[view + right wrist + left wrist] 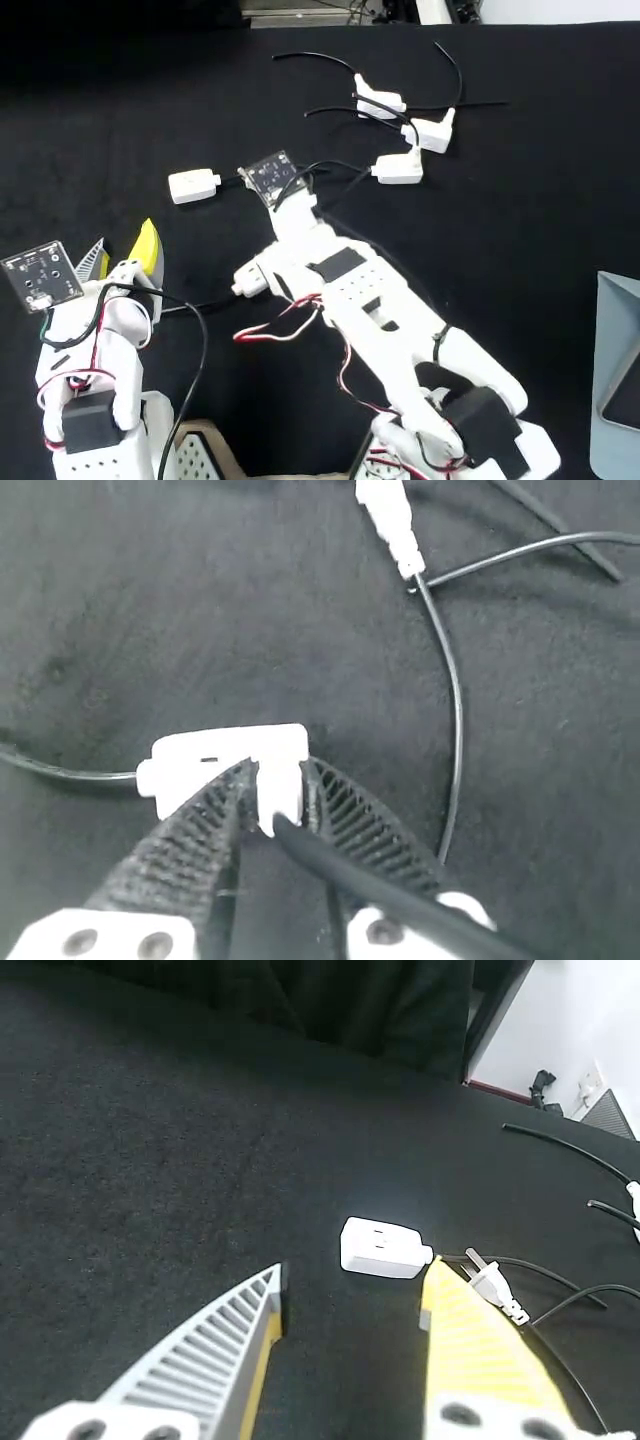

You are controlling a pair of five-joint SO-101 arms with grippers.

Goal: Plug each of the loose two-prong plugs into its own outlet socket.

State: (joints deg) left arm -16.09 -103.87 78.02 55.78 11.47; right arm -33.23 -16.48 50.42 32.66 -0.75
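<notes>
A white outlet socket [193,185] [380,1247] lies on the black table, slots facing up. A loose two-prong plug [492,1283] on a black cord rests just beside it, prongs toward the socket. My left gripper [355,1270] [125,238] is open, with yellow and grey fingers, short of the socket and touching nothing. My right gripper [280,770] has its black fingers shut on a white plug with a black cord, at a white corded socket. In the high view the right wrist board hides it. Another plug [388,515] lies beyond.
Three more white corded pieces [380,102] [432,133] [397,168] lie at the back right with black cords looping around them. A grey bin [618,370] stands at the right edge. Red and white wires [285,325] trail beside the right arm.
</notes>
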